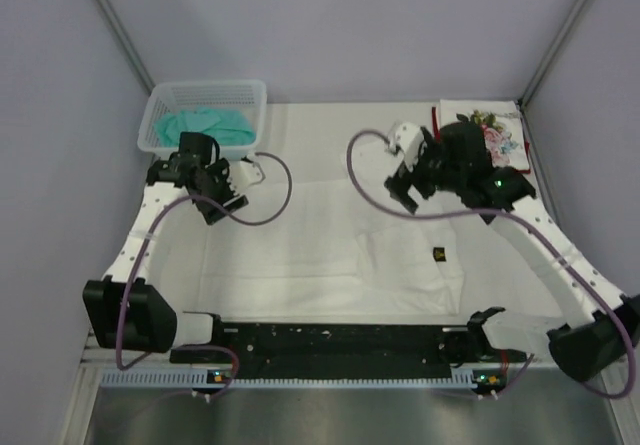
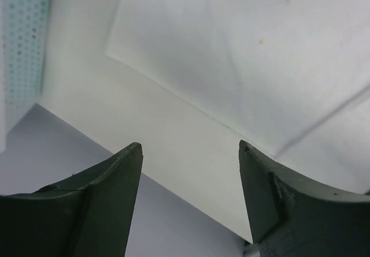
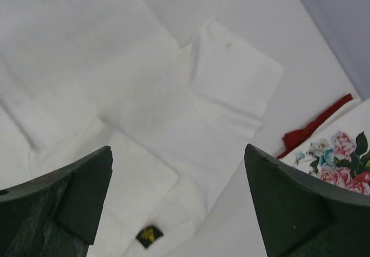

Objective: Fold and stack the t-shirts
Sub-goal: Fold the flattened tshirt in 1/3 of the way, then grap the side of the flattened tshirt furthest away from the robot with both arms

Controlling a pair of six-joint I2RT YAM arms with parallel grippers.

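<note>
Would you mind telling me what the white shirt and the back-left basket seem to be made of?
The white shirt: soft, matte cloth, going by its creases, folded sleeve and sewn label. The basket: pale, stiff plastic mesh, probably, with regular small holes through its walls.

Light even, diffuse, from above; shadows faint. White shirt (image 3: 144, 95) washes out in my wrist views. Near fingers (image 2: 87, 211) dark, soft-focused.

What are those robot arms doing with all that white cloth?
They are folding t-shirts. A big white t-shirt lies spread on the table, and the left end effector and right end effector hover open above it, holding nothing. A rose-print shirt sits folded on a dark red shirt in the far right corner. A basket holds teal cloth.
</note>
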